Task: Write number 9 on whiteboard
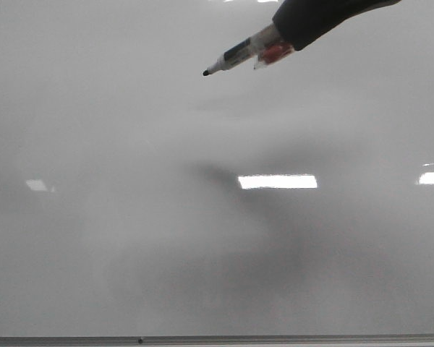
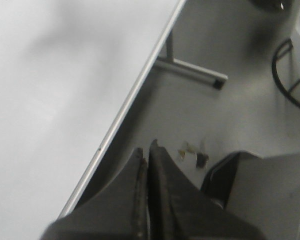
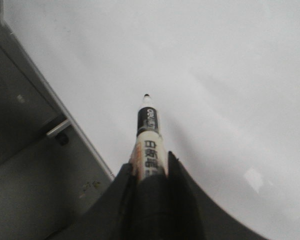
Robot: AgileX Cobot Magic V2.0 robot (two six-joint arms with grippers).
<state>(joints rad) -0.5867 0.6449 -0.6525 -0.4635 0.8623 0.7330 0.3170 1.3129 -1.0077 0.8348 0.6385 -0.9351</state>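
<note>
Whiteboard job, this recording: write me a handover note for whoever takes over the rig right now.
Right gripper: shut on the marker, uncapped, black tip pointing out over the whiteboard. Whether the tip touches the surface cannot be told.
Left gripper: shut, holding nothing, off the board beyond its frame edge, floor below.
Whiteboard: no ink visible in any view, only light reflections and the arm's shadow.
Done: marker picked up and brought over the board.
Left: draw the whole 9, loop and tail.

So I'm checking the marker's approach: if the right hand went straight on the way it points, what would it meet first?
Probably the whiteboard: the marker held in the right hand aims its tip at bare board, though the gap is unclear.
</note>
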